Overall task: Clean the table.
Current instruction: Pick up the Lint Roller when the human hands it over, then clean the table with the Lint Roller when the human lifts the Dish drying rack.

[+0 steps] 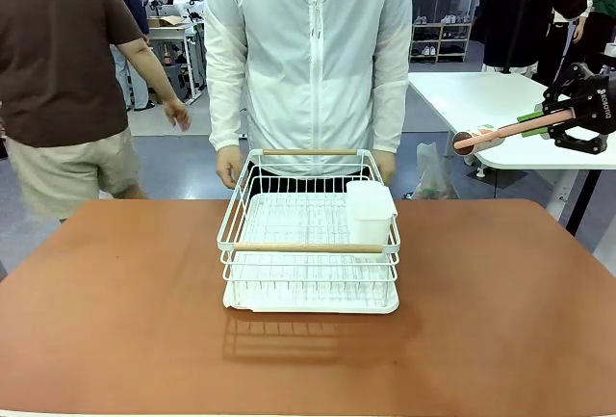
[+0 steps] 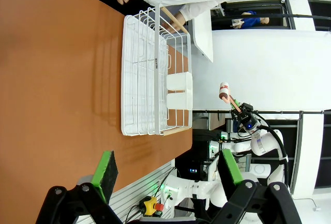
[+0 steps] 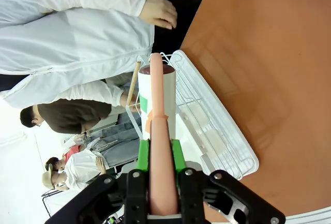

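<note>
Front view: my right tool point(image 1: 532, 120) is clamped on the roller point(image 1: 486, 136), raised beyond the right side of the desk point(image 1: 115, 292). A white dish rack point(image 1: 308, 244) stands mid-desk. Lower the roller flat onto bare desk, clear of the rack.

Left wrist view: my left tool point(image 2: 168, 175) gapes wide, empty, above the desk's near edge.

Right wrist view: the handle sits centred between the pads point(image 3: 143, 154).

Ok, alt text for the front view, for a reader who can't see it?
A white dish rack sits centred on the reddish-brown table, a person in a white jacket behind it. At right, the right gripper holds a pink-handled roller aloft.
</note>
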`<control>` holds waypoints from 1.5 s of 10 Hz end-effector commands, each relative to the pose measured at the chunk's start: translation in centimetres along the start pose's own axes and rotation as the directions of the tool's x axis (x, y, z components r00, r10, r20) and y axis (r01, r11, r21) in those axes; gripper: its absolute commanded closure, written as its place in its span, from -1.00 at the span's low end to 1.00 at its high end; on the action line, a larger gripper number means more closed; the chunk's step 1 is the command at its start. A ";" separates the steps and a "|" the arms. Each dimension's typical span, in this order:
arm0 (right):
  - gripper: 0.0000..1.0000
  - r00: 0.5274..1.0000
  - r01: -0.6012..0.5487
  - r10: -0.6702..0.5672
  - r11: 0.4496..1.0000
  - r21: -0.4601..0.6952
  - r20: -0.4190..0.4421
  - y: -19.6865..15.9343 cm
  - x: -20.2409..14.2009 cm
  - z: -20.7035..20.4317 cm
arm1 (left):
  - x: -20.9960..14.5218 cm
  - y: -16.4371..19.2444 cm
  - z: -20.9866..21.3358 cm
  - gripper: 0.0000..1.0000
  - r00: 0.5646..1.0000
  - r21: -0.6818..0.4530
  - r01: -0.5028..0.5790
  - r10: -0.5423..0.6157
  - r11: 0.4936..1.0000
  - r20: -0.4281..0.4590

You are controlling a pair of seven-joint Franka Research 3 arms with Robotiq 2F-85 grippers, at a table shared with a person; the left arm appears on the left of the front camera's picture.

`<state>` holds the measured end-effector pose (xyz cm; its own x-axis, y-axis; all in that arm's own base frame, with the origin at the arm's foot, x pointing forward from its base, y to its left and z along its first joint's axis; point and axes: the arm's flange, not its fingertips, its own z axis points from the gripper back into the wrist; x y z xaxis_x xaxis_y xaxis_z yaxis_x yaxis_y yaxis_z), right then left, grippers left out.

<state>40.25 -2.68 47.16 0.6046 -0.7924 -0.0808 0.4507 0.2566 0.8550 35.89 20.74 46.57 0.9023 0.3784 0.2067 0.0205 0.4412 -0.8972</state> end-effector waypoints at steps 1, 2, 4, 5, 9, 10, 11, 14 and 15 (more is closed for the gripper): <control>0.97 1.000 0.001 -0.001 1.000 0.001 -0.003 0.0 -0.1 0.0 | -0.2 0.0 0.3 -1.00 1.000 -0.011 0.011 -0.011 1.000 -0.008; 0.97 1.000 0.001 -0.001 1.000 0.001 -0.003 0.0 -0.1 0.0 | -0.2 0.0 0.3 -1.00 1.000 -0.011 0.011 -0.011 1.000 -0.008; 0.97 1.000 0.001 -0.001 1.000 0.001 -0.003 0.0 -0.1 0.0 | -0.2 0.0 0.3 -1.00 1.000 -0.011 0.011 -0.011 1.000 -0.008; 0.97 1.000 0.001 -0.001 1.000 0.001 -0.003 0.0 -0.1 0.0 | -0.2 0.0 0.3 -1.00 1.000 -0.011 0.011 -0.011 1.000 -0.008; 0.97 1.000 0.001 -0.001 1.000 0.001 -0.003 0.0 -0.1 0.0 | -0.2 0.0 0.3 -1.00 1.000 -0.011 0.011 -0.011 1.000 -0.008; 0.97 1.000 0.001 -0.001 1.000 0.001 -0.003 0.0 -0.1 0.0 | -0.2 0.0 0.3 -1.00 1.000 -0.011 0.011 -0.011 1.000 -0.008; 0.97 1.000 0.001 -0.001 1.000 0.001 -0.003 0.0 -0.1 0.0 | -0.2 0.0 0.3 -1.00 1.000 -0.011 0.011 -0.011 1.000 -0.008; 0.97 1.000 0.001 -0.001 1.000 0.001 -0.003 0.0 -0.1 0.0 | -0.2 0.0 0.3 -1.00 1.000 -0.011 0.011 -0.011 1.000 -0.008; 0.97 1.000 0.001 -0.001 1.000 0.001 -0.003 0.0 -0.1 0.0 | -0.2 0.0 0.3 -1.00 1.000 -0.011 0.011 -0.011 1.000 -0.008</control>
<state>40.25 -2.68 47.16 0.6046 -0.7924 -0.0808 0.4507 0.2566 0.8550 35.89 20.74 46.57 0.9023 0.3784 0.2067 0.0205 0.4412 -0.8972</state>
